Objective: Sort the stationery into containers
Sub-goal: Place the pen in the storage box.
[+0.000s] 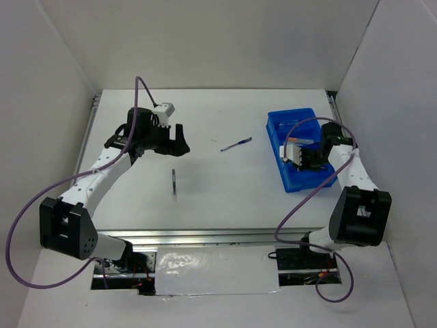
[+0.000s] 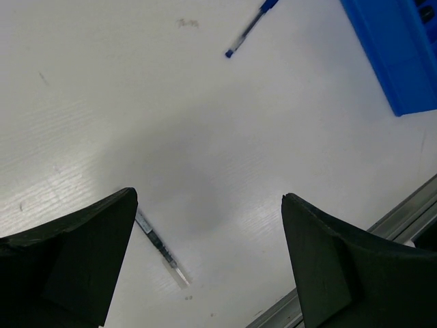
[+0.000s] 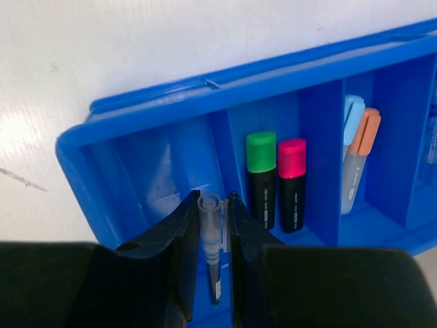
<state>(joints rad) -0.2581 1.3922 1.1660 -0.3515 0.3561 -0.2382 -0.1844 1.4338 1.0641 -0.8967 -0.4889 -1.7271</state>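
Observation:
The bright blue tray (image 1: 280, 127) stands at the right of the table and fills the right wrist view (image 3: 82, 147). My right gripper (image 3: 213, 212) is shut on a pen with a clear cap (image 3: 211, 225), held over the tray's end compartment. The compartment beside it holds a green-capped highlighter (image 3: 261, 174) and a pink-capped highlighter (image 3: 292, 179). Beyond them lie a light-blue marker (image 3: 351, 113) and an orange-capped marker (image 3: 362, 154). My left gripper (image 2: 208, 225) is open and empty above the table. A slim grey pen (image 1: 174, 182) (image 2: 162, 251) and a thin blue pen (image 1: 236, 144) (image 2: 248, 29) lie on the table.
White walls close in the table on three sides. A metal rail (image 1: 205, 236) runs along the near edge and shows in the left wrist view (image 2: 382, 232). The right arm's cable (image 1: 300, 198) loops over the table beside the tray.

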